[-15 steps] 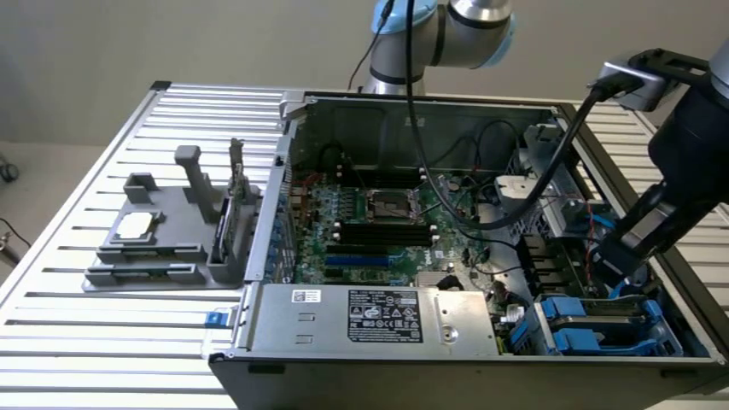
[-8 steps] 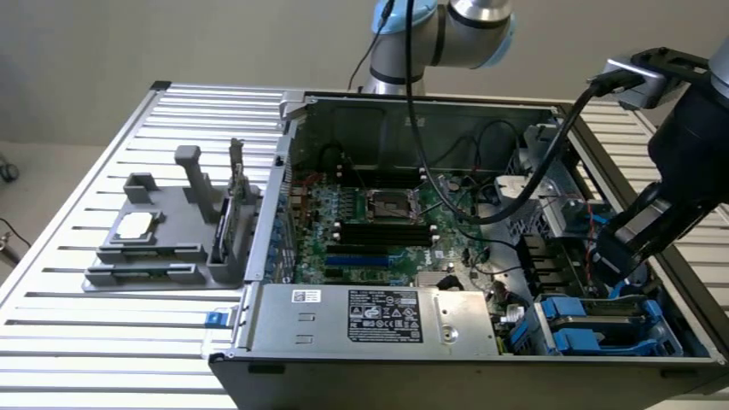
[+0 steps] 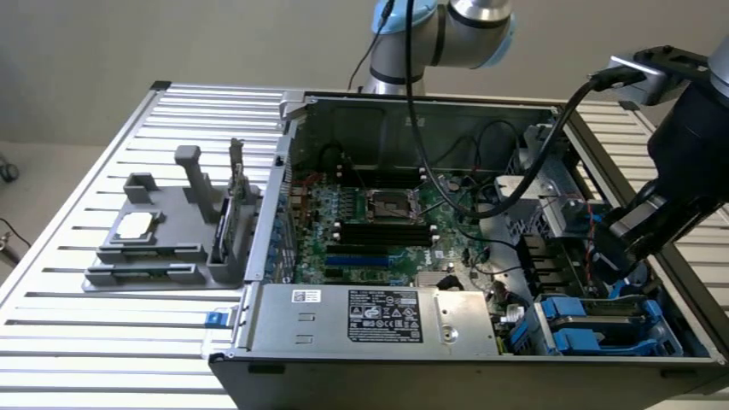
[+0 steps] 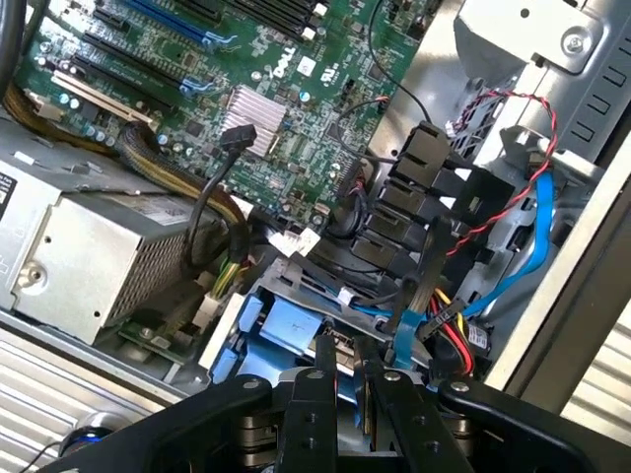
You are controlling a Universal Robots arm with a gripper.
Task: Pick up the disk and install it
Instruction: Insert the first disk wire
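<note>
One claw, above the drive bay beside the power supply box, directly over the disk. Mostly closed; holding or free: cannot be told. One disk, recognisable by its blue carrier, on edge in the bay just to the exterior view's right of the power supply box, at the near corner of the case. One blue cable alongside the bay, on the side away from the box.

One arm: dark wrist section slanting down and inward from the exterior view's right, across the case wall, aimed at the bay. Base joints behind the case, beyond the box. One black cable sagging from the wrist into the case.

One motherboard behind the box, inside one open computer case. One gray tray on the slatted tabletop, well apart from the box toward the exterior view's left, carrying one small square chip.
</note>
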